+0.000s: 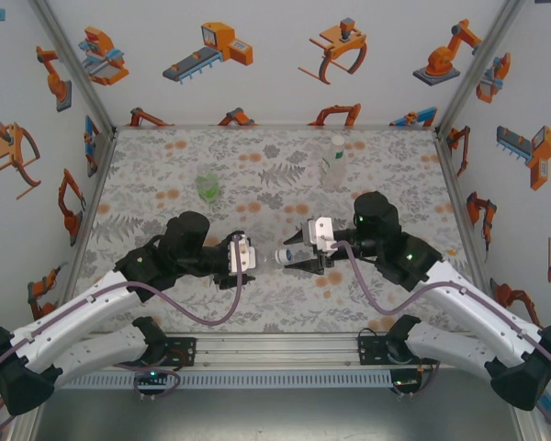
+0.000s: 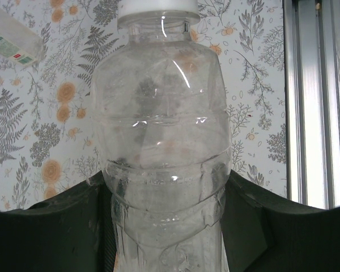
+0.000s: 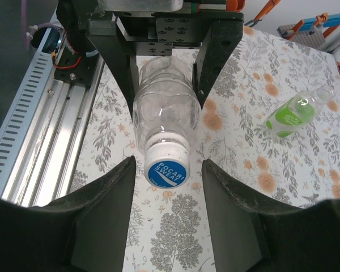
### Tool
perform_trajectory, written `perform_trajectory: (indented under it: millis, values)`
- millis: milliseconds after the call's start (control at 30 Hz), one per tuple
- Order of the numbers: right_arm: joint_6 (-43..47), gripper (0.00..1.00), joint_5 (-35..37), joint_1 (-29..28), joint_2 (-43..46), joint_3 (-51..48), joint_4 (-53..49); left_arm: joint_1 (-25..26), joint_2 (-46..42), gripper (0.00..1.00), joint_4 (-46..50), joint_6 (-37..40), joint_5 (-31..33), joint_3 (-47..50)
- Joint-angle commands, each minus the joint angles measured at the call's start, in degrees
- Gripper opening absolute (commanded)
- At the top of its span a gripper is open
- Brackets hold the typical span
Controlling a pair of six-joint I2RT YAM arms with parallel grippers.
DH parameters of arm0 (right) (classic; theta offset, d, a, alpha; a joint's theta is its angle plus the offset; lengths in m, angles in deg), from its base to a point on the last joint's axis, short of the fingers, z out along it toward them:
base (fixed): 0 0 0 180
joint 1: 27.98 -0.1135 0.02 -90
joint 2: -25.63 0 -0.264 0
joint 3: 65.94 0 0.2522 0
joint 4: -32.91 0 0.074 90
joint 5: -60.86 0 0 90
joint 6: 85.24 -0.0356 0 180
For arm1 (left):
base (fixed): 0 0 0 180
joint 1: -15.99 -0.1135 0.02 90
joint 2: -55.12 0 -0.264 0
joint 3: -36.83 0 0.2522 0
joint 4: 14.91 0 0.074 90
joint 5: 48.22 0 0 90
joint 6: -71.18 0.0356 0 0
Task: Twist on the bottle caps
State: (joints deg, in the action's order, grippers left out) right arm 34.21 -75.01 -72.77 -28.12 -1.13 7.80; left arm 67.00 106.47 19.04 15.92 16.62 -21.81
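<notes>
Now the left gripper [image 3: 167, 85] is clamped on 1 clear bottle [image 3: 165, 116], held level over the table [image 1: 165, 312]. The right gripper [image 3: 169, 170] stands apart around its cap [image 3: 167, 161], not touching. The green bottle [image 1: 208, 187] and labelled bottle [image 1: 334, 163] sit farther back.

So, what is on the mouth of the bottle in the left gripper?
A white cap with a blue top sits on the clear bottle. It covers the threads, so how far it is screwed on cannot be seen.
</notes>
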Motion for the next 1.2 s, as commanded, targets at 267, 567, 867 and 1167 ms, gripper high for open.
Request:
perform_trajectory:
  millis: [267,567,867,1167]
  values:
    - [-1.3,0.35,-0.7,0.0,0.7,-1.7,4.9,0.1,-0.8,0.00,-0.3,0.6,-1.5,-1.0]
    - [-21.4,0.18,6.0,0.0,0.5,-4.4,12.8,0.1,-1.2,0.00,-0.1,0.7,-1.0,-0.9]
    - [-67.5,0.06,17.9,0.0,1.2,-7.5,21.3,0.1,-1.3,0.00,-0.1,0.6,-0.8,-1.0]
    - [-105.0,0.03,25.8,-0.4,-0.2,-8.4,12.8,0.0,-0.9,0.00,-0.1,0.4,-1.0,-1.1]
